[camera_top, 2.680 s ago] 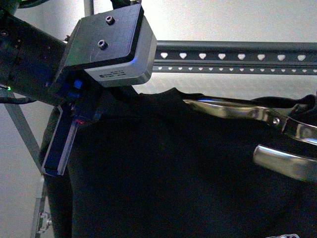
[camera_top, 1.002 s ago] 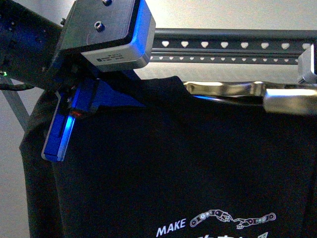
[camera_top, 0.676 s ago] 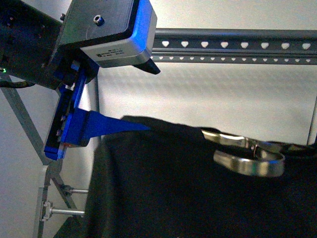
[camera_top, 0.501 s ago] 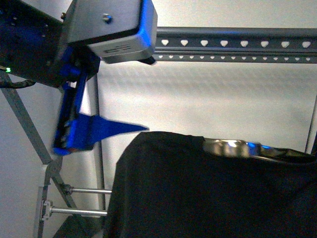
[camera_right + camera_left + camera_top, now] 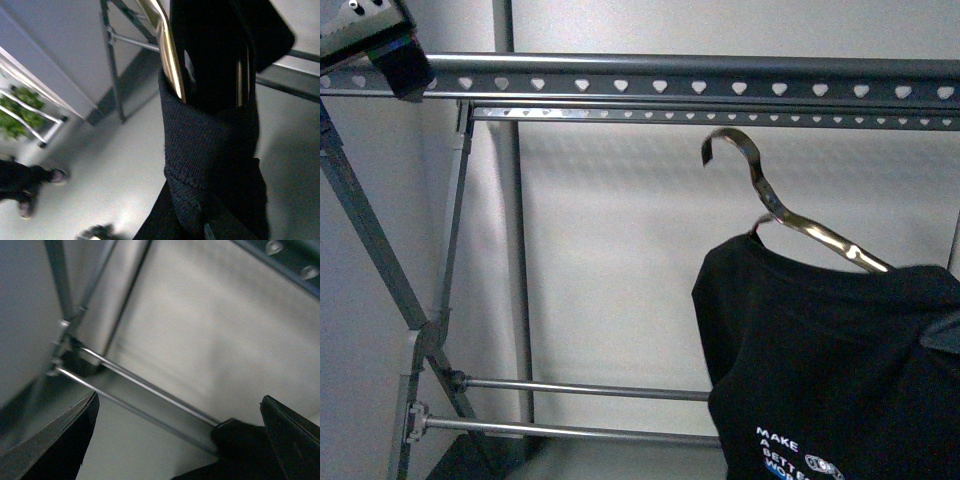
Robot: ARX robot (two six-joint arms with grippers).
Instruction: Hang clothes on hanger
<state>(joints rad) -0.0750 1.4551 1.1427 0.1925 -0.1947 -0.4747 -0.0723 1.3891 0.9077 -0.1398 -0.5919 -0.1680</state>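
Observation:
The hanger, a large grey metal rack, runs its rails with heart-shaped holes across the top of the front view. A chrome clothes hanger carrying the black T-shirt hangs in the air at the right, its hook just below the rails and not on them. My right gripper is shut on the cloth at the shirt's shoulder. My left gripper is open and empty; only a corner of it shows at the front view's top left, by the rail.
The rack's slanted leg and upright post stand at the left, with two thin cross rods low down. A white wall lies behind. In the right wrist view a person's feet and a shelf with green plants show.
My left gripper let go of the shirt's shoulder and moved up and left, almost out of the front view. The shirt on its clothes hanger shifted right, and its hook now stands upright below the rails.

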